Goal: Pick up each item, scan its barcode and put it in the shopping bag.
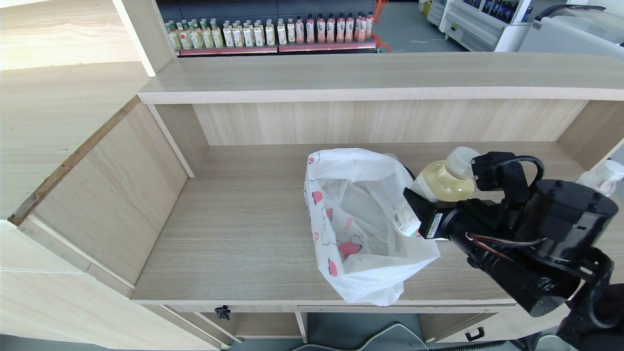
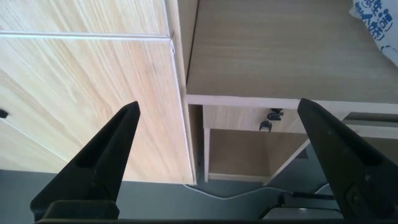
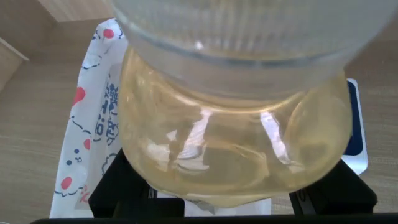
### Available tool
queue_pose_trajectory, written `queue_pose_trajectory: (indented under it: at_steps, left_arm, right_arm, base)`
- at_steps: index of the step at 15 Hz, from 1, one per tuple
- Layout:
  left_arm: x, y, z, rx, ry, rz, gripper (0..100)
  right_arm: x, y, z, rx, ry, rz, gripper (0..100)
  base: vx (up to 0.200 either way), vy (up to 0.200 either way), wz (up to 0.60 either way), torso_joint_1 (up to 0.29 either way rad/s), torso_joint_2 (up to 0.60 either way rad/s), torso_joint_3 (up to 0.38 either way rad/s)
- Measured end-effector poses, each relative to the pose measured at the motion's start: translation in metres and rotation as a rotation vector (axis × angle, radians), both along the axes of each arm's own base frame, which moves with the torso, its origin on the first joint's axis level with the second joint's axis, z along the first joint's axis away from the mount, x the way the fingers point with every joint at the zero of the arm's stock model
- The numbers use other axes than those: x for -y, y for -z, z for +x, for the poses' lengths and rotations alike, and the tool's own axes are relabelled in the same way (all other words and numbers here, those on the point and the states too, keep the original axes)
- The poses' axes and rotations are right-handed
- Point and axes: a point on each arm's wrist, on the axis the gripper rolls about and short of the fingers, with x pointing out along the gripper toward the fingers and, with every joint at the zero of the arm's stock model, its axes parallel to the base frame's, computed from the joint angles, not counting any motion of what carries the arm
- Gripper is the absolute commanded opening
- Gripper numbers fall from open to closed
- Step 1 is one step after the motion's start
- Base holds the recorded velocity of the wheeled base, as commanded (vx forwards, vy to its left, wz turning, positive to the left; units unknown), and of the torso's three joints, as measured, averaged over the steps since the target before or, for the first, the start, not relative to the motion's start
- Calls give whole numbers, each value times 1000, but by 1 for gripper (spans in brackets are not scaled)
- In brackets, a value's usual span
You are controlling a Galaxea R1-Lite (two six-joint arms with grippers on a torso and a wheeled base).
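- Wood-grain counter [image 1: 234, 234] carries the work, with raised panels at its back and both sides.
- Shopping bag [image 1: 360, 229]: white plastic with red prints. It sits at about the counter's middle, reaches close to the front edge, and its mouth is open upward.
- Bottle [image 1: 438, 187]: clear, pale yellow liquid, whitish cap. It is held tilted off the counter, cap toward the back right, with the labelled base at the right rim of the bag's mouth.
- Right gripper [image 1: 456, 197]: closed around the bottle's body, one finger on each side.
- Right wrist view: the bottle [image 3: 230, 155] sits between the fingers, with the bag [image 3: 93, 124] just beyond it.
- Left gripper [image 2: 221, 155]: jaws wide apart, holding nothing. It is low in front of the counter's front edge, facing the cabinet panel and a black latch [image 2: 270, 119] under the edge.
- Second bottle [image 1: 604, 176]: white cap, standing at the counter's right end, apart from the bag.
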Motion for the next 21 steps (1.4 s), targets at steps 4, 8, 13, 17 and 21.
queue_pose_trajectory:
  at_steps: [4, 8, 13, 17, 21]
  left_arm:
    - [0, 0, 0, -1, 1, 0, 100]
    - [0, 0, 0, -1, 1, 1, 100]
    - [0, 0, 0, -2, 0, 2, 100]
    - [0, 0, 0, -1, 0, 2, 100]
    - [0, 0, 0, -2, 0, 7, 100]
  right_arm:
    - [-6, 17, -6, -7, -28, -3, 0]
    - [-15, 37, -10, -22, -66, -15, 0]
    - [-21, 55, -5, -54, -69, -40, 0]
    - [-21, 69, -5, -96, -69, -81, 100]
    - [-19, 73, -4, -95, -63, -80, 100]
  base:
    - [0, 0, 0, 0, 0, 0]
    - [0, 0, 0, 0, 0, 0]
    - [0, 0, 0, 0, 0, 0]
    - [0, 0, 0, 0, 0, 0]
    - [0, 0, 0, 0, 0, 0]
